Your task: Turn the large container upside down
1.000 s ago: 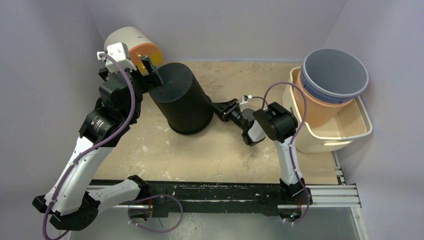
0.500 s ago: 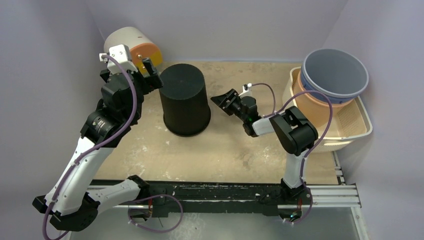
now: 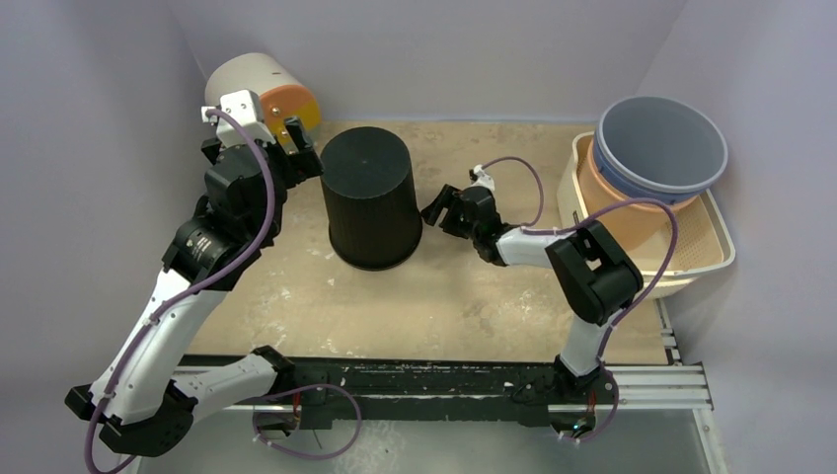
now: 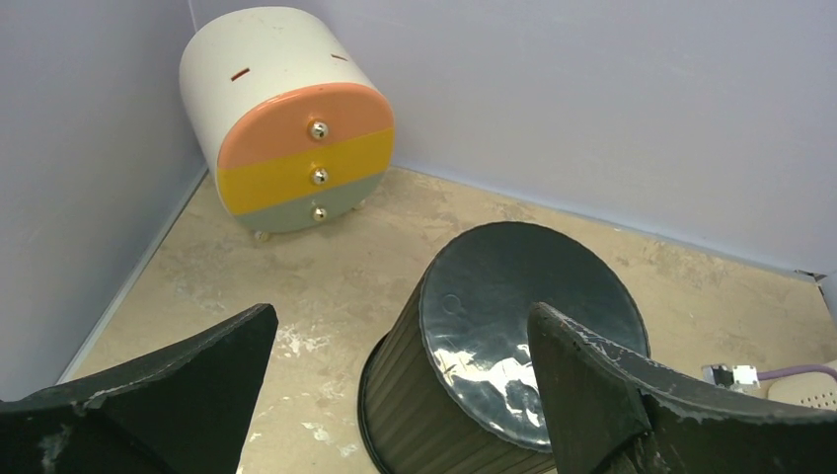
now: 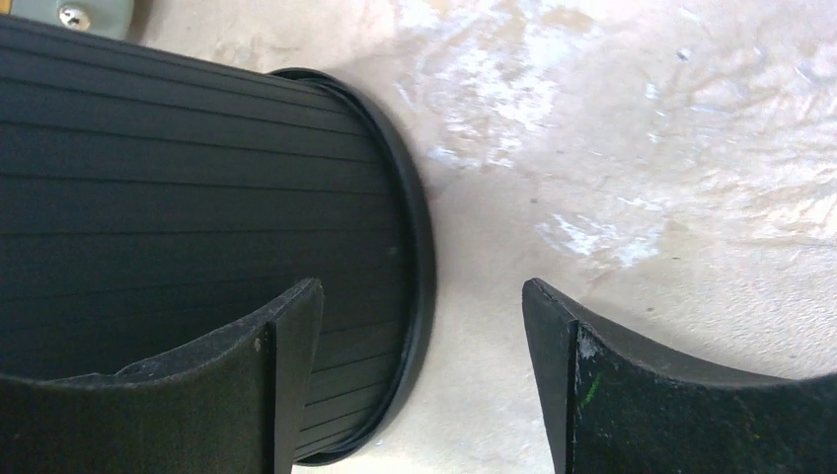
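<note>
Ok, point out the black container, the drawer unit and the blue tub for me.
black container (image 3: 367,168): top external view, its upturned flat base.
drawer unit (image 4: 286,173): left wrist view, yellow middle drawer front.
blue tub (image 3: 659,138): top external view, its bare inside.

No legible text or labels anywhere.

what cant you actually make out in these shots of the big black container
- Inside of the black container: every view, its mouth faces the table.
- Whether the right gripper touches it: top view too small; right wrist view, a finger covers the wall.
- Inside of the orange tub: top view, the blue tub sits in it.
</note>
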`<state>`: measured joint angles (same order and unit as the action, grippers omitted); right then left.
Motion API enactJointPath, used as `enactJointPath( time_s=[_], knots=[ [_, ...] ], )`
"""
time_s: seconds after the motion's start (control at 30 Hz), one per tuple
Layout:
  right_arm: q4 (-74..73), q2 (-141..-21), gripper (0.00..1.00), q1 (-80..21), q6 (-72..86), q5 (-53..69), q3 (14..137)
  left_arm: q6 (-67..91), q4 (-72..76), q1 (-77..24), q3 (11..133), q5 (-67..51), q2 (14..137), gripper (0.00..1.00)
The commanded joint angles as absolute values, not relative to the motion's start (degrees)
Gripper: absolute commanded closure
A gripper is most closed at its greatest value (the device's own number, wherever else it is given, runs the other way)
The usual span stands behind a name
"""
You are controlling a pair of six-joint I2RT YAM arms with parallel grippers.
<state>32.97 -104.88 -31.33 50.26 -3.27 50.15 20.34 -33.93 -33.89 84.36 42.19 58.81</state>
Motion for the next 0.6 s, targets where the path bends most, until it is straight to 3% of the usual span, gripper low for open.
enactJointPath(
  time_s=[0.0,0.3,0.57],
  knots=[
    [23.38,-99.74,0.24,-35.28,41.98,-11.44,54.84,19.5,-31.77,-34.19,84.81,41.66,58.97,0.06],
    [18.84,-98.36,0.24,-41.2,39.18,-9.06,56.93,19.17,-32.19,-34.13,84.99,42.17,59.1,0.06],
    [20.06,-111.26,0.24,-43.04,35.92,-3.06,72.18,19.0,-31.91,-34.19,84.75,41.97,59.9,0.06]
  ],
)
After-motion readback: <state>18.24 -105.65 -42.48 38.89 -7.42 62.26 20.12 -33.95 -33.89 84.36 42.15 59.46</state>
